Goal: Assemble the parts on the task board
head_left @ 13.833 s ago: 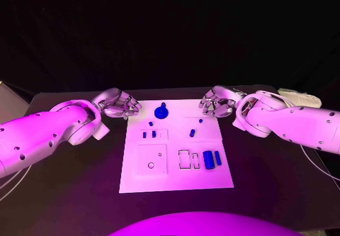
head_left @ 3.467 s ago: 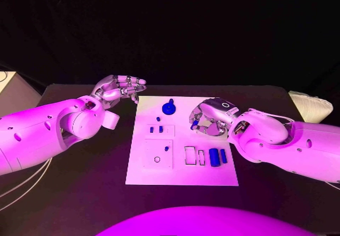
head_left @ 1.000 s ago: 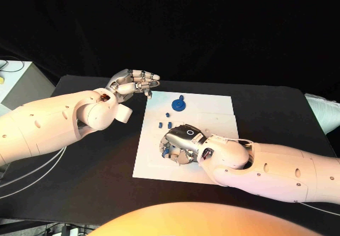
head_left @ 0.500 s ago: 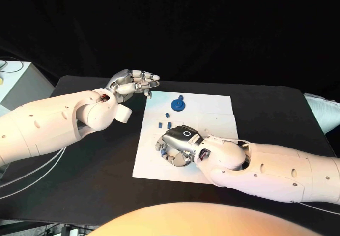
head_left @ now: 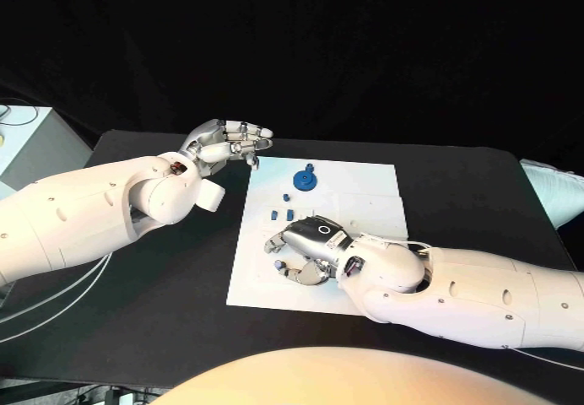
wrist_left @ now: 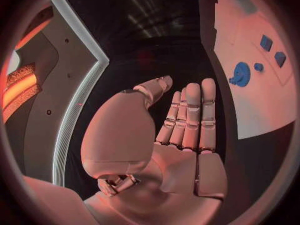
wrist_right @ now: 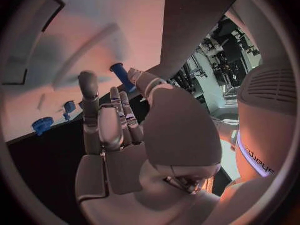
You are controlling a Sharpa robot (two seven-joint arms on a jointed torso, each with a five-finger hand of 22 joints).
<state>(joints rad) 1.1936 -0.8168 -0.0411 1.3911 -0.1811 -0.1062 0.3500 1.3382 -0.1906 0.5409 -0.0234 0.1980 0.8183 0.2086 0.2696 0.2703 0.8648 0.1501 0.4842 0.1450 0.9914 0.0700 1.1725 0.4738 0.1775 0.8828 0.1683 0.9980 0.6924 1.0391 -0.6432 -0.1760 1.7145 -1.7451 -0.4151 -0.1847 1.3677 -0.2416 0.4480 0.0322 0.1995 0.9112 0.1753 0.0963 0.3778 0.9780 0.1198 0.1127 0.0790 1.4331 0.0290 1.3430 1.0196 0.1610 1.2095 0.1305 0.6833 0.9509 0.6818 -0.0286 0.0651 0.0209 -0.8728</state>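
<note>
Our right hand (head_left: 307, 245) hovers low over the white board (head_left: 365, 190) on the counter, its fingers open beside a blue peg (wrist_right: 120, 75), while our left hand (head_left: 226, 143) waits open beside the board's far corner.

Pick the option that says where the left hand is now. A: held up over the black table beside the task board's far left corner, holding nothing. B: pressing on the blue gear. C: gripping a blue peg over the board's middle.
A: the left hand hangs over the black table just off the task board, its fingers holding nothing.
</note>
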